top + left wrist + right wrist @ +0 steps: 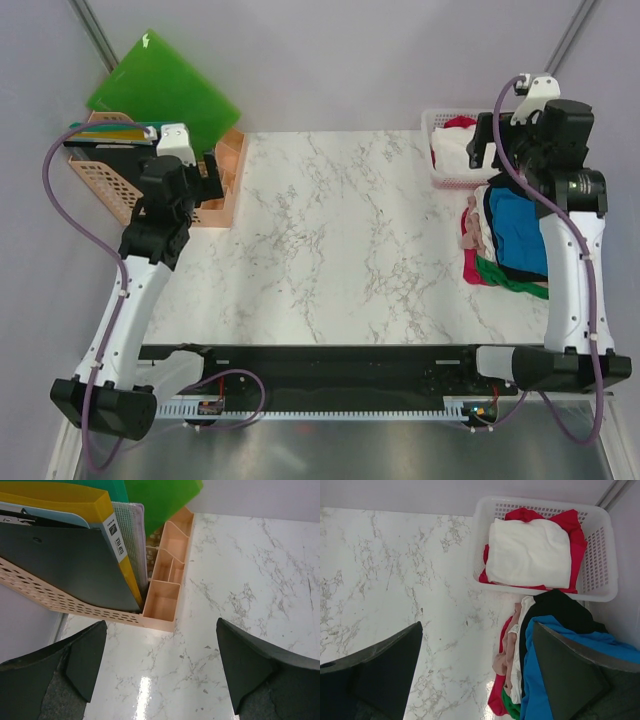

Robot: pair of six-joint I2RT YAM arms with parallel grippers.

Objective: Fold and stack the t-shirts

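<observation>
A loose pile of t-shirts lies at the table's right edge, with the bright blue one [515, 230] on top. The right wrist view shows the blue t-shirt [540, 680] over black [560, 605], white, pale pink [507, 652], red [497, 700] and green [510, 707] ones. A folded white t-shirt [530, 552] lies on a red one [577, 525] inside the white lattice basket [600, 565]. My right gripper [477, 630] is open and empty, high above the pile's left edge; it also shows in the top view [487, 150]. My left gripper [162, 630] is open and empty over bare marble at the far left [212, 172].
A peach desk organizer [165, 590] holding yellow, dark and green folders [160, 90] stands at the back left, just beyond my left gripper. The basket [440, 125] sits at the back right. The marble tabletop [330, 240] lies between the arms.
</observation>
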